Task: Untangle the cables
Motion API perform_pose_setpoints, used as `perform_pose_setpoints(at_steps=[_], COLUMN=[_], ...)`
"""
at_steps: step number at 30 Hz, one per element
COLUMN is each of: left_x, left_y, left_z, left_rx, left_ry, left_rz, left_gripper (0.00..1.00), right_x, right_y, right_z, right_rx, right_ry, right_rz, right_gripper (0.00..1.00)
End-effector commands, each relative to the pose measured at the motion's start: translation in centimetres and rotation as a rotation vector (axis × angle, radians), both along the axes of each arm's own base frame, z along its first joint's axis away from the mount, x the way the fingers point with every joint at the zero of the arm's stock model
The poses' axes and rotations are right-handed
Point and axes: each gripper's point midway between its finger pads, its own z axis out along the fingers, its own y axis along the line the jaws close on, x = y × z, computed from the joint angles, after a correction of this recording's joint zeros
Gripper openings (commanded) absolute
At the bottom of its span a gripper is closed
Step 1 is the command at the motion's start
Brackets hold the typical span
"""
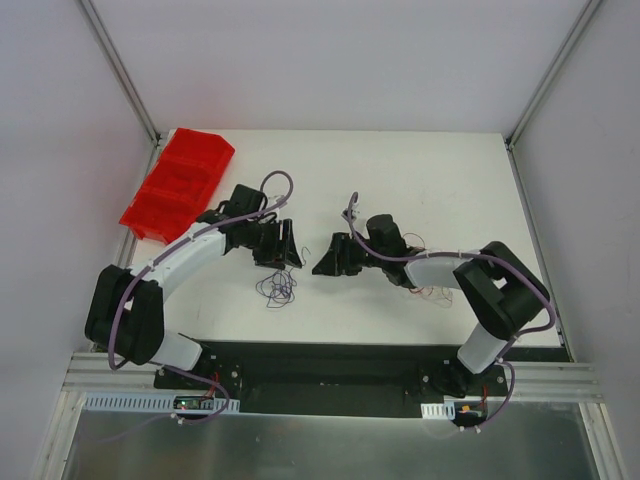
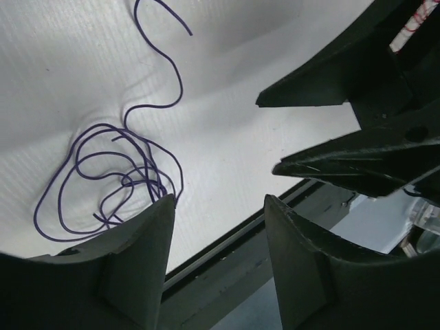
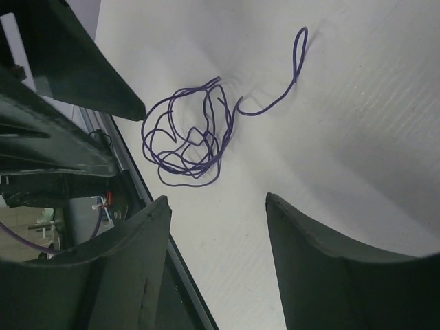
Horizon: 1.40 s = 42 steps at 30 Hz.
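Note:
A thin purple cable (image 1: 277, 288) lies in a loose tangle of loops on the white table, just in front of both grippers. The left wrist view shows the purple cable (image 2: 103, 172) to the left of my left gripper (image 2: 218, 199), which is open with nothing between its fingers. From the right wrist, the purple cable (image 3: 189, 137) lies ahead of my right gripper (image 3: 216, 198), also open and empty. From above, the left gripper (image 1: 290, 250) and right gripper (image 1: 328, 258) face each other closely. More hair-thin reddish cables (image 1: 437, 293) lie beside the right forearm.
A red bin (image 1: 178, 185) sits at the table's back left corner. The table's near edge with a dark rail (image 2: 234, 240) runs just below both grippers. The right gripper's black fingers (image 2: 344, 161) fill the upper right of the left wrist view.

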Motion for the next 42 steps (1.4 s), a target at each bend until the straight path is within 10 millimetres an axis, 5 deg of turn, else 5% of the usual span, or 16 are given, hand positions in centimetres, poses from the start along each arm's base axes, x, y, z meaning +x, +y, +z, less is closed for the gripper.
perform_pose_setpoints(at_steps=[1, 9, 12, 19, 26, 29, 37, 42], left_x=[-0.2, -2.4, -2.4, -1.7, -1.3, -1.3, -1.4, -1.7], left_y=[0.0, 0.8, 1.2, 2.6, 3.4, 2.8, 2.6, 1.4], left_z=[-2.5, -4.7, -3.9, -1.3, -3.1, -4.5, -4.6, -2.7], left_rx=[0.067, 0.177, 0.176, 0.184, 0.25, 0.253, 0.24, 0.147], left_ry=[0.036, 0.054, 0.016, -0.116, -0.071, -0.021, -0.025, -0.047], left_rz=[0.007, 0.024, 0.05, 0.119, 0.159, 0.134, 0.114, 0.108], left_gripper=[0.52, 0.59, 0.59, 0.77, 0.77, 0.66, 0.11, 0.0], right_x=[0.3, 0.4, 0.5, 0.4, -0.4, -1.0, -1.8, -1.9], right_y=[1.3, 1.1, 1.1, 1.3, 2.6, 3.4, 4.9, 5.6], right_z=[3.0, 2.4, 2.1, 1.8, 1.6, 1.5, 0.7, 0.0], right_rx=[0.119, 0.088, 0.08, 0.076, 0.082, 0.085, 0.116, 0.135], right_ry=[-0.068, -0.07, -0.064, -0.049, -0.033, -0.025, 0.036, 0.093], right_rz=[0.029, 0.017, 0.015, 0.021, 0.064, 0.087, 0.126, 0.118], right_gripper=[0.6, 0.62, 0.62, 0.61, 0.58, 0.59, 0.62, 0.59])
